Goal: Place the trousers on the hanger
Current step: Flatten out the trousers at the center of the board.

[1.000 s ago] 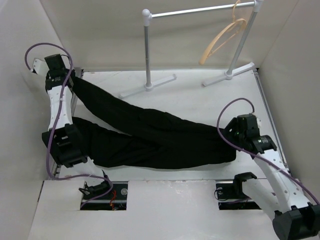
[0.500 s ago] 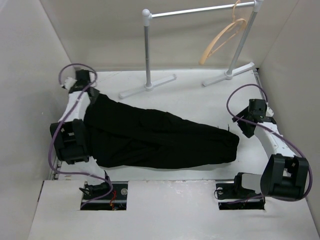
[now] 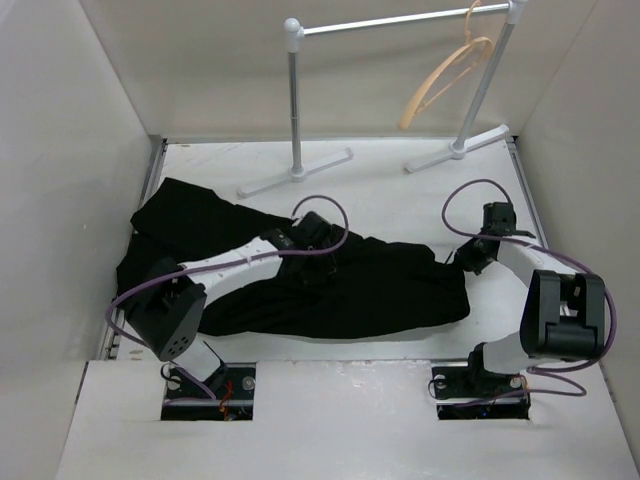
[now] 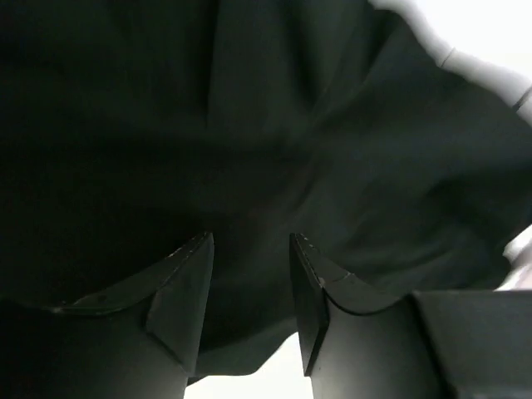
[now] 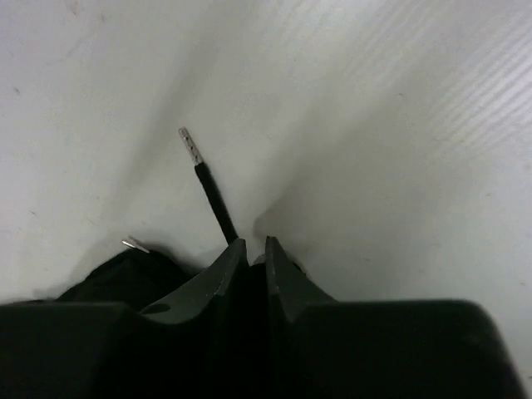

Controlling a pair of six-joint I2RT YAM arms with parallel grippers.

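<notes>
Left hand: my left gripper [image 4: 250,274] has swung in from the far-left corner and now hangs over the middle of the trousers [image 3: 385,290], jaws moderately apart, holding nothing.
Right hand: my right gripper [image 5: 249,248] is back at the right end, jaws squeezed narrow on the dark waist edge, the drawstring [image 5: 209,189] poking out past the tips.
Trousers: flat on the table [image 3: 400,195], legs now laid together, left end bunched where I let go.
Hanger: the hanger [image 3: 447,78] hangs untouched on the rack [image 3: 295,105], far right, well apart from the cloth.
Meaning: the folding looks about done; I reckon lifting toward the hanger comes next.
</notes>
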